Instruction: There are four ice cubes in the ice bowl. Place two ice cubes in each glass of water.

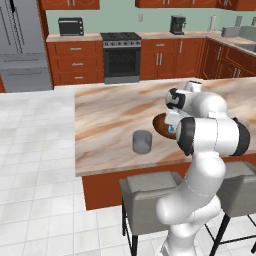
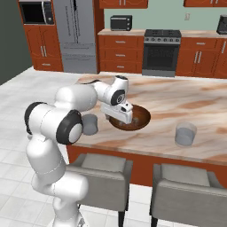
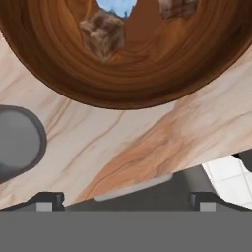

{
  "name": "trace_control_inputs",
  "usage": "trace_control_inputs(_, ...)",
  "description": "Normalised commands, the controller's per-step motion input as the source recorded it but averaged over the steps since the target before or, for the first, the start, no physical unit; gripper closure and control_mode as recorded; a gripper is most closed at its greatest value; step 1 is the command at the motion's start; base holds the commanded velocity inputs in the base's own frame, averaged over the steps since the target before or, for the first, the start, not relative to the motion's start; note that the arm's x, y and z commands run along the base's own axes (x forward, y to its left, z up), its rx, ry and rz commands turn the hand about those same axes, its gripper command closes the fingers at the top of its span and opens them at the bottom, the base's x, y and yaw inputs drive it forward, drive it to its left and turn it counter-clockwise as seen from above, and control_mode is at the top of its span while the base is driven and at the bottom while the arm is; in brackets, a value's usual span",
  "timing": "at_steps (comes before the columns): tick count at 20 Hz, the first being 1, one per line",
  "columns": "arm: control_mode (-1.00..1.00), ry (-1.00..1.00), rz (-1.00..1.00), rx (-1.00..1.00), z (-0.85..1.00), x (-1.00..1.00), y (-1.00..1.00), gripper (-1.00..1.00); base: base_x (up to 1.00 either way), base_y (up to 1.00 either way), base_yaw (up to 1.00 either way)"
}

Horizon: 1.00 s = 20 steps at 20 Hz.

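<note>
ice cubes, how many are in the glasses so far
None that the pictures show. Cubes still sit in the brown bowl. The open, empty gripper hovers near the bowl's rim; no cube is picked yet. Both glasses, left and right, still need two each.

Dark brown wood-grained ice bowl (image 3: 147, 74)
</note>
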Motion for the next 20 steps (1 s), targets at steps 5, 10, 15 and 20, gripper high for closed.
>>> trace_control_inputs(5,-1.0,0.02,-0.02,0.0,-0.23,0.25,0.0,-1.0,0.0,0.0,0.0)
trace_control_inputs(10,-1.0,0.01,-0.03,0.0,-0.18,0.29,0.0,-1.0,0.0,0.0,0.0)
trace_control_inputs(15,-1.0,0.03,-0.03,0.0,-0.12,0.34,0.0,-1.0,0.0,0.0,0.0)
trace_control_inputs(20,-1.0,0.05,-0.03,0.0,-0.15,0.35,0.0,-1.0,0.0,0.0,0.0)
